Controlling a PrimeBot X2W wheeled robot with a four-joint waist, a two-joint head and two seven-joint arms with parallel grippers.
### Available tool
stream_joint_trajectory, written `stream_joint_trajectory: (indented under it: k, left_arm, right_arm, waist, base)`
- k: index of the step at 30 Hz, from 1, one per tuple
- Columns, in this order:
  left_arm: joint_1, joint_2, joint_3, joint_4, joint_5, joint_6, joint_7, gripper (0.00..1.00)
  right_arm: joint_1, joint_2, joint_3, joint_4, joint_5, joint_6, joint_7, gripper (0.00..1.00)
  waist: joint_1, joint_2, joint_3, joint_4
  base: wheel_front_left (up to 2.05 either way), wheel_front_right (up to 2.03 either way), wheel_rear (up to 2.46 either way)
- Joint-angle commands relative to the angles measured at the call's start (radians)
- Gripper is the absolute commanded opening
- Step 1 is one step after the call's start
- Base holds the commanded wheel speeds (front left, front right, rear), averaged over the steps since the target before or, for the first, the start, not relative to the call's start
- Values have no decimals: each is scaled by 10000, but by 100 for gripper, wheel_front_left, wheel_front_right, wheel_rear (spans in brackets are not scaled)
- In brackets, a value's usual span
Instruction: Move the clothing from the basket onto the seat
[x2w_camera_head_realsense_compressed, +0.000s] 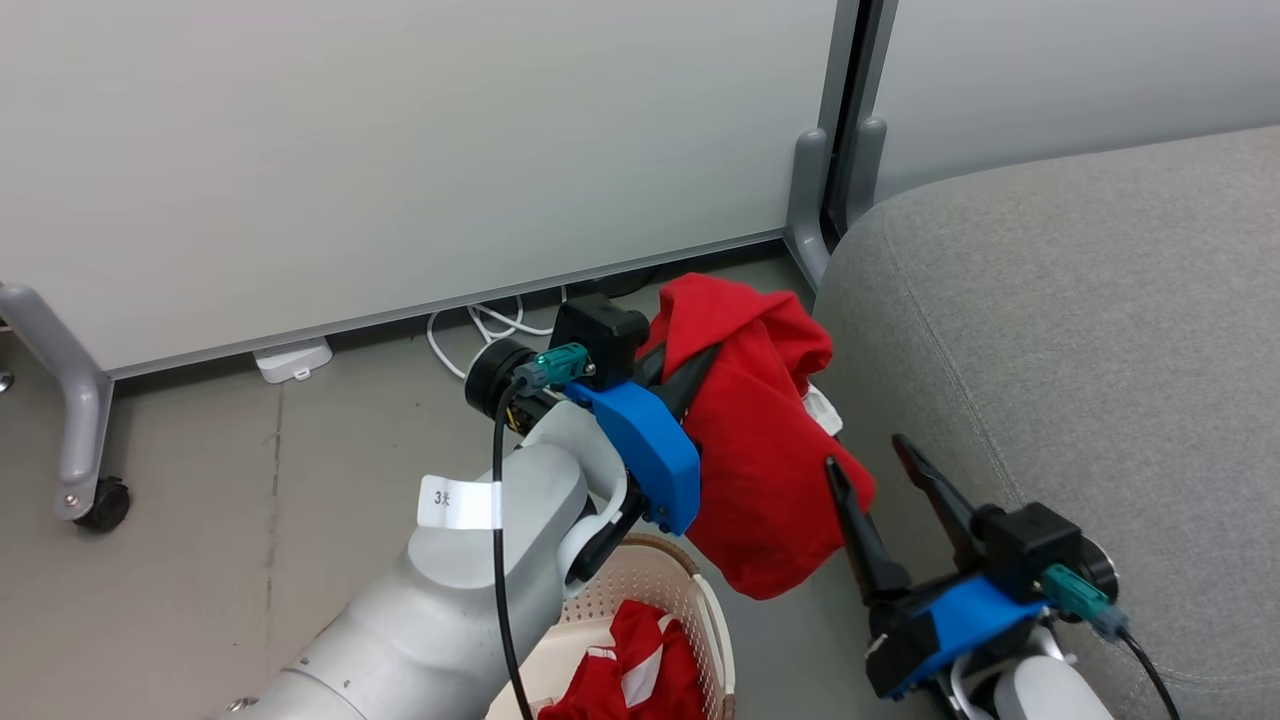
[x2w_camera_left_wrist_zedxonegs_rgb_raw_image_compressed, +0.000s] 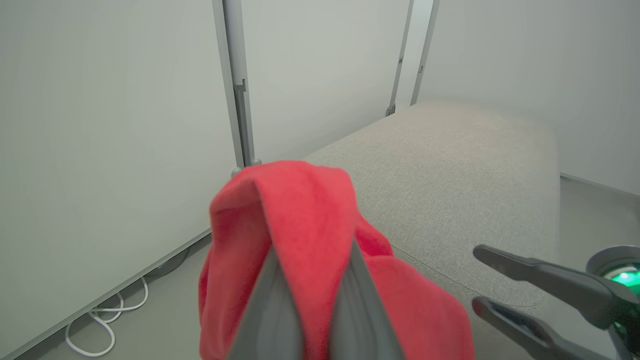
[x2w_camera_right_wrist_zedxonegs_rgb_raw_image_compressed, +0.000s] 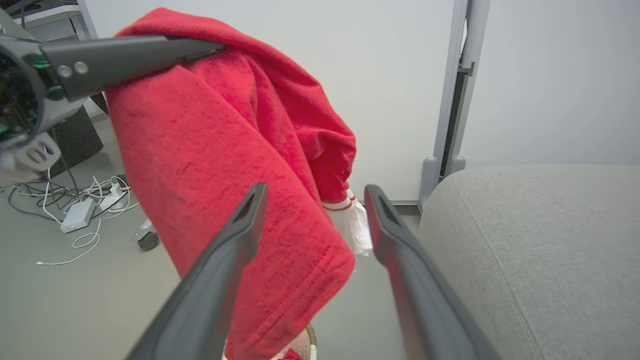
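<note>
Red shirt (x2w_camera_head_realsense_compressed: 760, 470) held up beside the seat (x2w_camera_head_realsense_compressed: 1080, 330)
The left pincer (x2w_camera_head_realsense_compressed: 690, 378) is clamped on the shirt, which hangs between basket (x2w_camera_head_realsense_compressed: 703, 585) and seat. Another red garment (x2w_camera_head_realsense_compressed: 630, 670) lies in the basket, and the right pincer (x2w_camera_head_realsense_compressed: 865, 452) stands apart, empty.

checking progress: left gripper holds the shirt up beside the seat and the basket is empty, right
Not quite: the basket isn't empty; the head view shows a second red garment in it. The left gripper does hold the shirt up beside the seat.
</note>
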Motion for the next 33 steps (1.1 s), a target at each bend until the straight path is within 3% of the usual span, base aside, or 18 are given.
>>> stream_joint_trajectory:
  k: [1,10,20,33]
  left_arm:
    - [-197,2,-79,32,-69,-13,-73,0]
    - [-253,0,-390,85,-305,-13,-169,0]
    - [-277,2,-847,-18,-596,-13,-228,0]
    - [-353,1,-1277,-156,-1028,28,-334,0]
  right_arm:
    - [-246,-21,174,-72,-73,1,109,100]
    - [-1421,-21,1164,202,-257,1,1257,100]
    - [-2430,-21,2189,1408,479,1,2414,100]
    - [-3410,-20,3268,3298,1289,1,1871,100]
  waist:
    - [0,-1,23,13]
    - [0,-1,134,55]
    - [0,-1,98,237]
    - [0,-1,-35,372]
  base:
    - [0,0,0]
    - [0,0,0]
    - [0,0,0]
    - [0,0,0]
